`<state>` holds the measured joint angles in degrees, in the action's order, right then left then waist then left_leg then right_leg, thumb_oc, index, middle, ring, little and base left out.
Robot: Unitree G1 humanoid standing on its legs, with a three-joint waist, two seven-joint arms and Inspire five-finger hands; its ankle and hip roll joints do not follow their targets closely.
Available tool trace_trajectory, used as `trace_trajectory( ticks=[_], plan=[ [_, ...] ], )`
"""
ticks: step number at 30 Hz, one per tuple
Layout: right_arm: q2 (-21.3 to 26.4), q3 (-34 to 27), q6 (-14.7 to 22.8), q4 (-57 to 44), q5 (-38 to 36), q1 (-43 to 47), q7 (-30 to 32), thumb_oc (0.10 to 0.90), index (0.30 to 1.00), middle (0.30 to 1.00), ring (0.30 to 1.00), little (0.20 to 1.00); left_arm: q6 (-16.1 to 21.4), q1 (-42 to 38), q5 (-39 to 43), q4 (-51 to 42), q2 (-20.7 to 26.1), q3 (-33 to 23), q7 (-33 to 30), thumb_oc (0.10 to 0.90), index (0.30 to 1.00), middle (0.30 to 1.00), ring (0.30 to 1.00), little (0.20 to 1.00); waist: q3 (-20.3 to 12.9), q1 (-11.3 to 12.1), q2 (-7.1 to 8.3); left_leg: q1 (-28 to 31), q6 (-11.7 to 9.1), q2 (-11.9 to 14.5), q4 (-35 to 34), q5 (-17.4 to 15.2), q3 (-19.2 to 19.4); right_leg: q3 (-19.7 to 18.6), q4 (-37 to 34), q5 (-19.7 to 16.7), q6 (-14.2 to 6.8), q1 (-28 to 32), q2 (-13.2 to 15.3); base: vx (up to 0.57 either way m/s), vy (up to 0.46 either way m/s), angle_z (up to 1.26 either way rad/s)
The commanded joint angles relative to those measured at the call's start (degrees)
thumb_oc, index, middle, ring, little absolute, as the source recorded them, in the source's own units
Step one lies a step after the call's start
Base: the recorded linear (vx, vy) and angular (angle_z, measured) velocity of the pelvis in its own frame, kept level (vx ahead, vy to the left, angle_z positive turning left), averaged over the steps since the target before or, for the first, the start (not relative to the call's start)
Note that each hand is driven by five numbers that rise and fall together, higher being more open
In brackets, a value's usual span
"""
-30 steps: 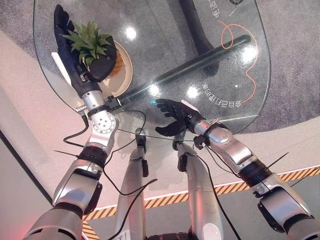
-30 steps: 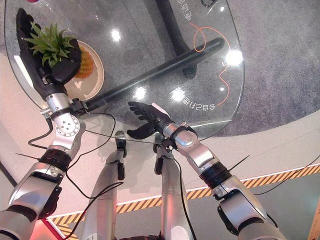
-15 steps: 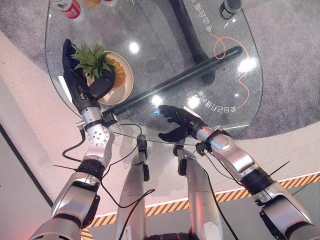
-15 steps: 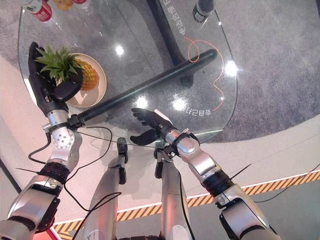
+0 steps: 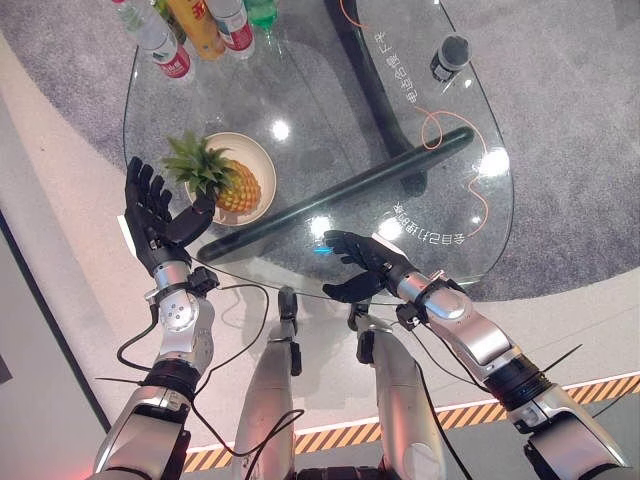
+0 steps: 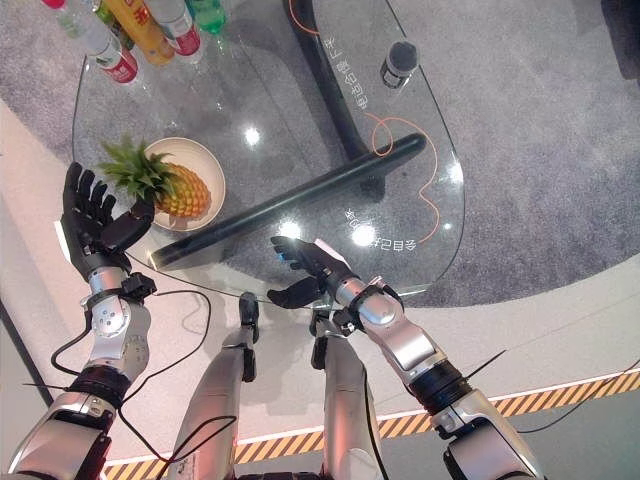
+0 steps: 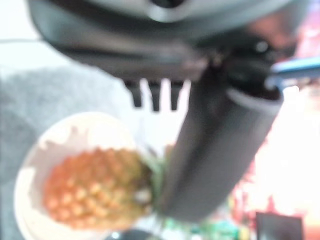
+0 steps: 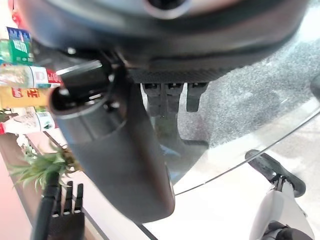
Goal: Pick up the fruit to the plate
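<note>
A pineapple [image 5: 226, 183] with a green leafy crown lies on a round cream plate [image 5: 262, 160] on the left part of the glass table [image 5: 340, 130]; the left wrist view shows the pineapple [image 7: 92, 187] on the plate [image 7: 30, 175] too. My left hand [image 5: 152, 215] is open beside the table's left edge, its fingers spread and its thumb close to the leaves, holding nothing. Over the table's near edge my right hand [image 5: 358, 262] hovers open and empty.
Several drink bottles [image 5: 200, 25] stand at the table's far left edge. A dark cylinder [image 5: 450, 55] sits at the far right. An orange cord [image 5: 450, 150] and a black bar [image 5: 340, 195] show through the glass. Grey carpet lies below.
My left hand has drawn back off the table's left edge. The pineapple now lies alone on the plate. The camera view has shifted.
</note>
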<state>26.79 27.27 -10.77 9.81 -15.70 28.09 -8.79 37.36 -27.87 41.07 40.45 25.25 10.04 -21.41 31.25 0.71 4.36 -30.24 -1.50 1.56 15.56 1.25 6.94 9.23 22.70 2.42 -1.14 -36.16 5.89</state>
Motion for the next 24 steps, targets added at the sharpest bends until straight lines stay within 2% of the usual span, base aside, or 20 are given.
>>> trace_trajectory(
  ticks=[1, 7, 12, 16, 18, 24],
  plan=[
    [-0.4, -2.9, 3.7, -10.0, -0.1, -2.3, -2.3, 0.8, 0.9, 0.9, 0.9, 0.9, 2.4, -0.3, 1.1, -4.9, 0.2, -3.5, 2.1, 0.8, 0.9, 0.9, 0.9, 0.9, -1.5, 0.4, -2.92, 2.5, 0.7, -3.9, 1.7, -3.3, 0.1, 3.9, 0.4, 1.2, -3.2, 5.0, -1.6, 0.02, -0.037, -0.01],
    [-0.2, -3.5, 4.7, -10.3, 0.0, -5.0, -3.3, 0.8, 0.9, 0.9, 0.9, 0.9, -1.4, 3.8, 4.2, -5.8, -1.2, -3.3, 7.0, 0.8, 0.9, 0.9, 0.9, 0.9, -1.5, 0.7, -3.04, 5.1, 0.5, -3.7, 1.6, -3.4, -0.3, 4.4, 0.2, 1.9, -2.9, 8.1, -1.3, 0.02, -0.044, 0.01],
    [-0.4, -3.6, 4.9, -10.8, 0.4, -6.6, -3.3, 0.8, 0.9, 0.9, 0.9, 0.9, -4.2, 6.1, 3.5, -7.0, -2.8, -2.2, 9.1, 0.8, 0.9, 0.9, 0.9, 0.9, -1.5, 0.9, -3.18, 6.6, 0.4, -3.7, 1.2, -3.4, -0.6, 4.4, -0.2, 2.1, -2.8, 9.7, -1.4, 0.0, -0.036, 0.01],
    [-0.3, -4.1, 5.9, -10.1, 3.7, -9.5, -2.9, 0.8, 0.9, 0.9, 0.9, 0.9, -6.5, 10.0, 4.4, -7.7, -4.6, -1.1, 10.3, 0.8, 0.9, 0.9, 0.9, 0.9, -1.5, 0.9, -3.37, 9.1, 0.2, -3.8, 0.2, -3.3, -0.8, 4.5, -1.7, 2.1, -2.7, 12.5, -1.8, 0.0, -0.008, 0.0],
    [0.5, -4.7, 6.6, -9.5, 6.8, -11.9, -2.2, 0.8, 0.9, 0.9, 0.9, 0.9, -8.4, 12.9, 4.0, -7.5, -5.6, -0.9, 10.5, 0.8, 0.9, 0.9, 0.9, 0.9, -1.5, 1.0, -3.44, 11.6, 0.1, -3.8, -1.1, -3.3, -0.9, 4.6, -3.2, 2.2, -2.7, 15.3, -2.0, 0.0, 0.0, 0.0],
    [1.1, -7.1, 9.0, -7.9, 8.2, -18.6, -1.1, 0.8, 0.9, 0.9, 0.9, 0.9, -14.1, 19.3, 7.3, -5.9, -6.0, -1.4, 12.0, 0.8, 0.9, 0.9, 0.9, 0.9, -1.5, 1.0, -3.34, 18.0, -0.2, -4.0, -3.9, -3.4, -0.9, 4.6, -7.1, 2.2, -2.7, 22.5, -2.6, 0.0, -0.002, 0.01]
  ],
)
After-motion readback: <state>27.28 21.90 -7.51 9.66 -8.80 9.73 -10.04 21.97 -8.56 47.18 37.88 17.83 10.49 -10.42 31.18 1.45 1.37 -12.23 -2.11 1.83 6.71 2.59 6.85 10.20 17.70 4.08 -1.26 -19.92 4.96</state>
